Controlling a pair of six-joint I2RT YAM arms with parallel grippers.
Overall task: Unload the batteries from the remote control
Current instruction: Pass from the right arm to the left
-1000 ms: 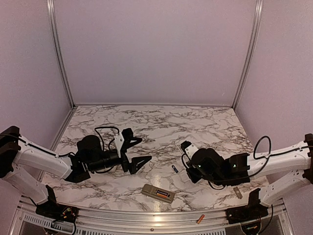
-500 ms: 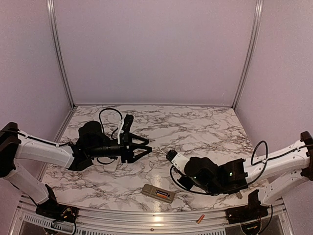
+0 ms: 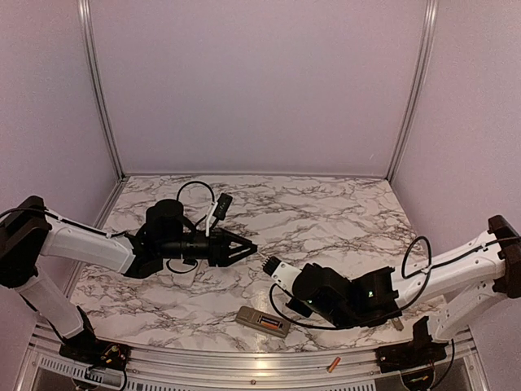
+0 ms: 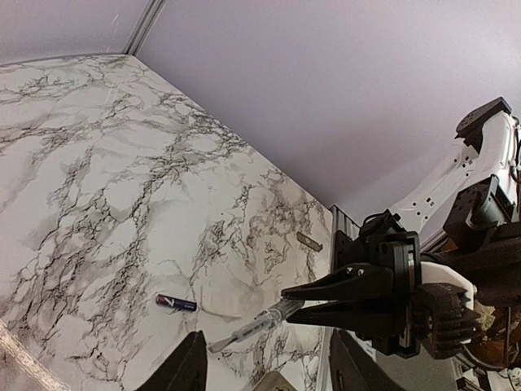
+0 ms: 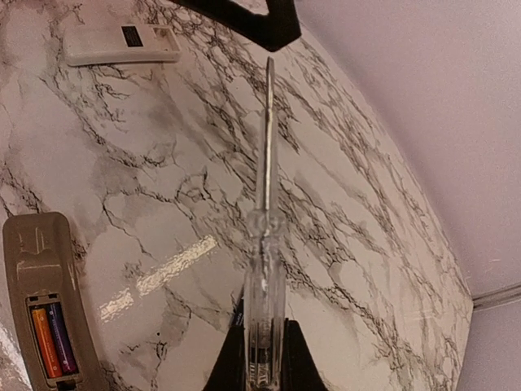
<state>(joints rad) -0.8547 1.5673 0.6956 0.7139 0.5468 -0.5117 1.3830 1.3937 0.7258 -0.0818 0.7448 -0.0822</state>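
The grey remote (image 3: 264, 322) lies near the front edge with its compartment open. An orange battery (image 5: 41, 340) and a dark blue one (image 5: 61, 338) sit side by side in it (image 5: 41, 269). A loose dark blue battery (image 4: 177, 303) lies on the marble, hidden in the top view. An orange battery (image 3: 333, 364) lies on the front rail. My right gripper (image 3: 285, 277) (image 5: 262, 346) is shut on a clear-handled screwdriver (image 5: 264, 244), whose blade points at my left gripper (image 3: 247, 247). The left gripper (image 4: 267, 336) is open and empty, just short of the blade tip (image 4: 220, 345).
A small grey flat piece (image 3: 396, 320) lies by the right arm, also seen in the left wrist view (image 4: 309, 241). A white flat piece with a dark label (image 5: 122, 45) lies under the left gripper. Purple walls and metal rails bound the marble table (image 3: 326, 212).
My left gripper has turned. My right gripper has moved left and forward with the screwdriver, covering the loose blue battery in the top view.
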